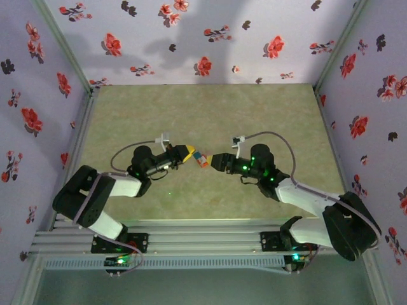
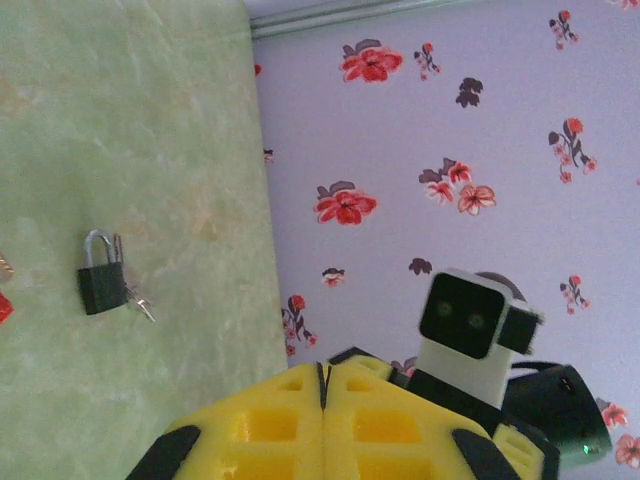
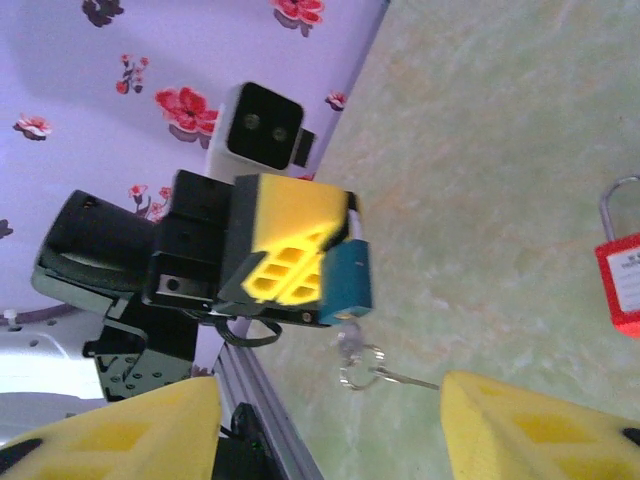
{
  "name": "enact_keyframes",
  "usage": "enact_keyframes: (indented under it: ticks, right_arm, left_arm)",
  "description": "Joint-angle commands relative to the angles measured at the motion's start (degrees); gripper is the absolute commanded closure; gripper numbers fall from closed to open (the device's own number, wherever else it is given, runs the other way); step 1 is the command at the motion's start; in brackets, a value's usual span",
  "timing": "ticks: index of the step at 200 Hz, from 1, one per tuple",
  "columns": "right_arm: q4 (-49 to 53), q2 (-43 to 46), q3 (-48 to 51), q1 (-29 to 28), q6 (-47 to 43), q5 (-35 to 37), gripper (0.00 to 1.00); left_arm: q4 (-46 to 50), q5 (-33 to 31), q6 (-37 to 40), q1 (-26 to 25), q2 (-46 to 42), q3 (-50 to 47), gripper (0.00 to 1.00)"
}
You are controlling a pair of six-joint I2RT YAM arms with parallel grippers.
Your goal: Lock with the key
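Note:
My left gripper (image 1: 188, 152) is shut on the shackle of a teal padlock (image 3: 350, 280) and holds it in the air over the middle of the table. In the right wrist view, the key (image 3: 348, 338) sits in the padlock's underside, blurred and grey. A ring (image 3: 358, 365) with a second thin key (image 3: 405, 378) dangles from it. My right gripper (image 3: 330, 390) is open just short of the keys, one yellow finger on each side and nothing between them. In the left wrist view the left gripper's (image 2: 323, 375) yellow fingers press together on a thin dark strip.
A black padlock (image 2: 100, 275) with keys (image 2: 138, 300) lies on the green table. A red padlock (image 3: 620, 275) lies beyond the teal one. Flowered walls (image 1: 203, 44) close the table on three sides. An aluminium rail (image 1: 191, 244) runs along the near edge.

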State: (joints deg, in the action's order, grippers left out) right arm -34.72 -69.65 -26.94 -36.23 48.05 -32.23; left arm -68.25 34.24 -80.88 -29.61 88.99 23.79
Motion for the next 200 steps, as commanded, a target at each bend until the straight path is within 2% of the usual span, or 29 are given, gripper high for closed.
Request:
enact_keyframes:
  ticks: [1, 78, 200]
  right_arm:
    - [-5.5, -1.8, 0.3, -1.1, 1.1, 1.8, 0.45]
    - [-9.0, -8.0, -0.2, -1.6, 3.6, 1.9, 0.6]
    - [-10.5, -11.8, -1.3, -2.7, 4.6, 1.2, 0.65]
  left_arm:
    - [-1.8, -2.0, -1.9, 0.6, 1.6, 1.0, 1.0]
    - [-2.4, -2.8, -3.3, 0.6, 3.3, 1.5, 1.0]
    - [-3.1, -3.1, -3.4, 0.5, 4.1, 1.3, 1.0]
